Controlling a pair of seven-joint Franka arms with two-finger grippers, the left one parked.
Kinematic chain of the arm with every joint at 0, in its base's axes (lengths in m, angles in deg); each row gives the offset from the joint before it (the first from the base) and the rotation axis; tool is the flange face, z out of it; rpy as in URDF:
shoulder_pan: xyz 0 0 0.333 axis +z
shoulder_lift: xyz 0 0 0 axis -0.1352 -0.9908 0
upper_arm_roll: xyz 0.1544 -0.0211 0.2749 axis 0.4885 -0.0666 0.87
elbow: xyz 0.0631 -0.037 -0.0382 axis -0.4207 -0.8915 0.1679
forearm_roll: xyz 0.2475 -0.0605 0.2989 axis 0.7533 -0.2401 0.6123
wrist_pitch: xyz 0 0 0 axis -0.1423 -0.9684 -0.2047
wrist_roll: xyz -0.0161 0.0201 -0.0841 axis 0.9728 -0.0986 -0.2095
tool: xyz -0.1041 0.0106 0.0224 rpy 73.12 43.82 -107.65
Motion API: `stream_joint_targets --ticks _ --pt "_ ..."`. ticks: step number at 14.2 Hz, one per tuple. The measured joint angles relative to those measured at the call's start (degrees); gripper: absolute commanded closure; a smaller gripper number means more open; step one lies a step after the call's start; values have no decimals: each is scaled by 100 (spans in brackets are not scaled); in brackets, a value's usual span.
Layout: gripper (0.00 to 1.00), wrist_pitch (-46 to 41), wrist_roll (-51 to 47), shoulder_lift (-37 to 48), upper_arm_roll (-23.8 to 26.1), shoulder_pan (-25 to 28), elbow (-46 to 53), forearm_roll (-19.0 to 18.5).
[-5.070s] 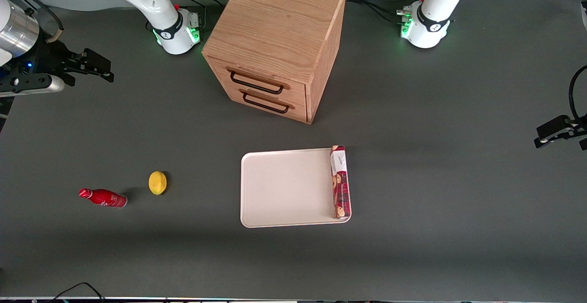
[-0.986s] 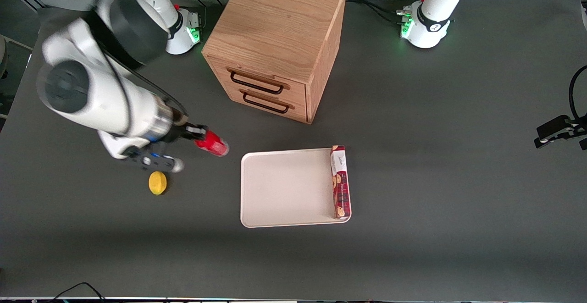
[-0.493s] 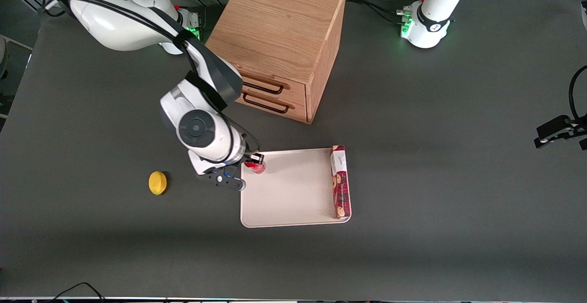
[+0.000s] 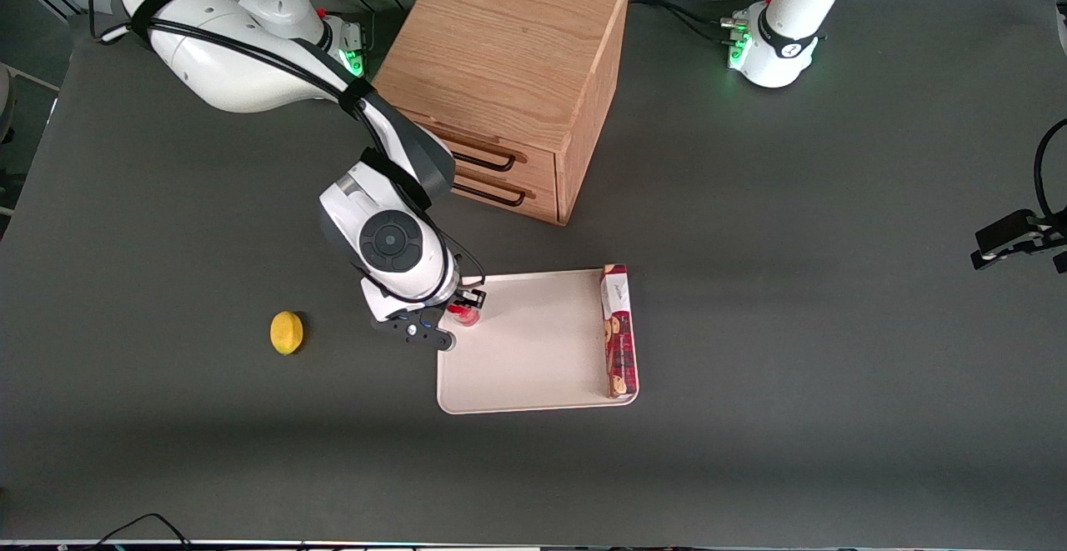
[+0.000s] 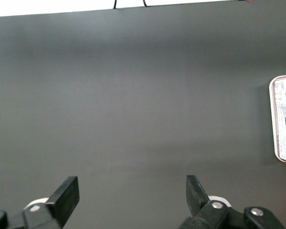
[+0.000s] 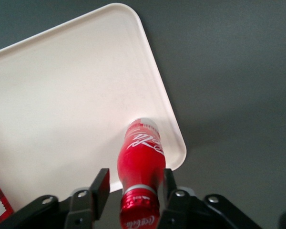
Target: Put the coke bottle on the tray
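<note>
The coke bottle point(image 4: 463, 314) is a small glossy red bottle. It stands upright on the cream-white tray point(image 4: 533, 359), close to the tray's rim at the working arm's end. In the right wrist view the bottle point(image 6: 140, 155) has its base on the tray point(image 6: 62, 95) near a rounded corner. My right gripper point(image 4: 468, 303) is around the bottle's neck, also seen in the right wrist view point(image 6: 135, 180). The fingers are open: one finger stands apart from the bottle with a visible gap, and the other is at its side.
A long red-and-white cookie box point(image 4: 618, 330) lies on the tray along the rim toward the parked arm's end. A yellow lemon point(image 4: 286, 333) lies on the table toward the working arm's end. A wooden two-drawer cabinet point(image 4: 508, 76) stands farther from the front camera than the tray.
The gripper carried the bottle from above the table onto the tray's edge. In the last half second it shifted slightly and the bottle now stands upright on the tray.
</note>
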Motion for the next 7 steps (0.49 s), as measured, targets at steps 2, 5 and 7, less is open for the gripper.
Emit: stream_joint_targets --ticks 2,5,7 --pt "0 5 0 139 46 -35 108 -26" --pt "0 -643 423 916 89 -146 433 -49" --pt "0 -1502 1230 1684 78 -286 589 224"
